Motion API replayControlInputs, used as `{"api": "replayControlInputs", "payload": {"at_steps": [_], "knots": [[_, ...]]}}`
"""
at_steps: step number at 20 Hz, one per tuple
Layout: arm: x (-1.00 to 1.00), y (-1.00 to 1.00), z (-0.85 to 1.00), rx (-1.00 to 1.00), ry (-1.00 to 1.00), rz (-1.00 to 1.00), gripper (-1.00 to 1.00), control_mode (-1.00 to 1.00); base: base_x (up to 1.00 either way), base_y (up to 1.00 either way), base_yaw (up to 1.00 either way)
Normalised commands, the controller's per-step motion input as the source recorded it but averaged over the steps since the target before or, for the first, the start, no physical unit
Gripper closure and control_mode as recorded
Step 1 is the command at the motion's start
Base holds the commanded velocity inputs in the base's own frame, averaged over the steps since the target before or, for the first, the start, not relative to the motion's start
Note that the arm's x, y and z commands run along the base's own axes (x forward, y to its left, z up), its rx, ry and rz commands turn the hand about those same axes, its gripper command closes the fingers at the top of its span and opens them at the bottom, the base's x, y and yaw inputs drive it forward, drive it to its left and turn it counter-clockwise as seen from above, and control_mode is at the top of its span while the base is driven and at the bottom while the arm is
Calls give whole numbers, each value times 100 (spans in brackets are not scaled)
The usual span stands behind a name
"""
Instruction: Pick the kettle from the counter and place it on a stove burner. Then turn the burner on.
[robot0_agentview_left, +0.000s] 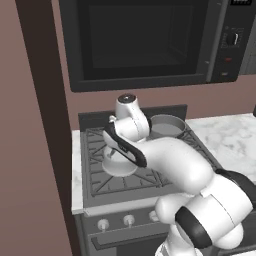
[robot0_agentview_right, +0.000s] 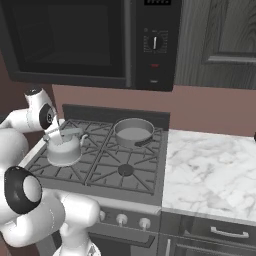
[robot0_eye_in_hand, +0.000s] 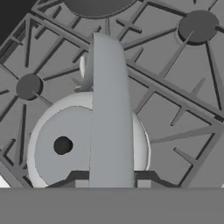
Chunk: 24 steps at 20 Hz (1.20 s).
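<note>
Your gripper (robot0_eye_in_hand: 111, 186) is closing on the arched handle of the kettle (robot0_agentview_right: 64, 150), with one finger on each side of that handle. You are holding the kettle over the stove (robot0_agentview_right: 107, 160). In the hand view you are looking straight down on its round lid, with the wide grey handle running up the middle and a small dark knob on the lid beside it. The spout is poking out on the far side of the handle.

Your arm (robot0_agentview_left: 170, 160) is reaching forward from the base and bending over the front edge of the stove. The white wrist is standing up above the kettle, and the hand is pointing down at it. In the left base view the arm is hiding most of the kettle (robot0_agentview_left: 119, 162), so you are seeing just its lower part over the front left grate.

You cannot tell from the pictures if the kettle is sitting on the grate or hanging just above it.

A grey pot (robot0_agentview_right: 133, 131) is sitting on the back right burner of the stove. The front right stove burner (robot0_agentview_right: 125, 170) is bare. The counter (robot0_agentview_right: 210, 170) is lying just to the right of the stove. Small silver knobs (robot0_agentview_right: 121, 218) are lined up along the front of the stove.
</note>
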Motion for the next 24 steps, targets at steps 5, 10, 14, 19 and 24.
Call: {"api": "replayControlInputs", "payload": {"at_steps": [5,10,14,19,24], "knots": [[16,6,-30,0,0,0,100,-100,0,0,0],[10,5,-25,0,-4,0,100,-100,0,0,0],[1,3,-21,0,-3,0,100,-100,0,0,0],[0,0,-1,0,0,0,-100,-100,0,0,0],[0,0,0,0,0,0,-100,-100,0,0,0]]}}
